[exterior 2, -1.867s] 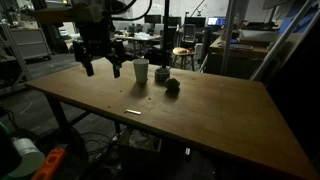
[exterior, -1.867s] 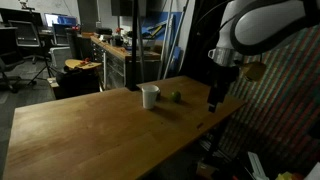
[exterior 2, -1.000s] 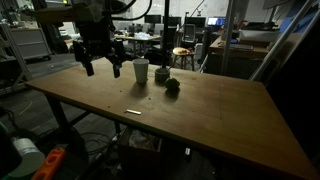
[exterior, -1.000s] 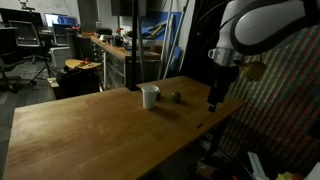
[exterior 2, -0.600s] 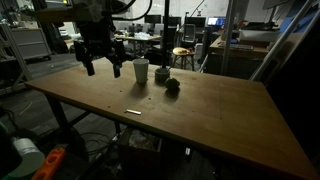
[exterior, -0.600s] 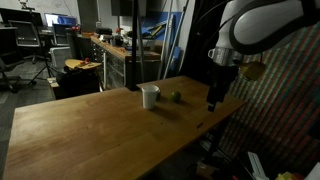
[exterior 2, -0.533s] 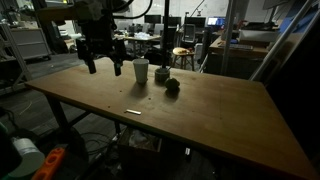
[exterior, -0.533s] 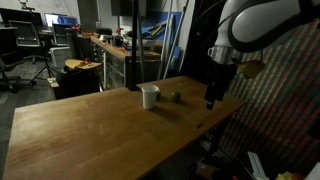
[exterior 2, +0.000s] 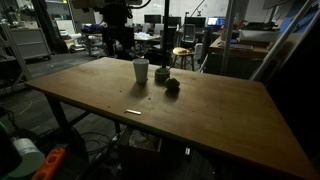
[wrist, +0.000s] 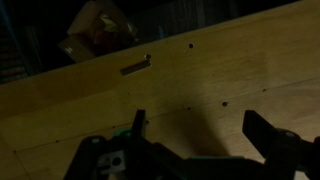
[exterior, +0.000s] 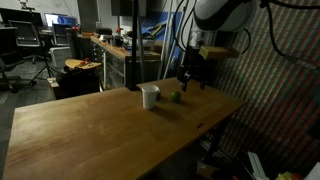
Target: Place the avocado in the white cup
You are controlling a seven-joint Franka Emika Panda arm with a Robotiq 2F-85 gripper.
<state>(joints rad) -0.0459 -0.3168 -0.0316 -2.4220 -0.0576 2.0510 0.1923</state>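
The white cup (exterior: 149, 96) stands upright on the wooden table (exterior: 90, 130); it also shows in an exterior view (exterior 2: 141, 70). The avocado (exterior: 178, 97), a tiny yellow-green lump, lies on the table a short way from the cup. My gripper (exterior: 190, 78) hangs above the table just beyond the avocado and touches nothing. It shows dark and high behind the cup in an exterior view (exterior 2: 119, 50). In the wrist view the gripper (wrist: 200, 135) is open and empty over bare wood; neither cup nor avocado shows there.
Two small dark lumps (exterior 2: 172, 86) sit beside the cup; the picture is too dim to tell what they are. A short white strip (exterior 2: 133, 112) lies near the table's edge, also in the wrist view (wrist: 135, 68). Workbenches (exterior: 110, 50) and chairs stand beyond the table.
The arm has swung from the table's edge towards the cup and avocado and risen. The gripper stays open. The cup and the avocado have not moved.
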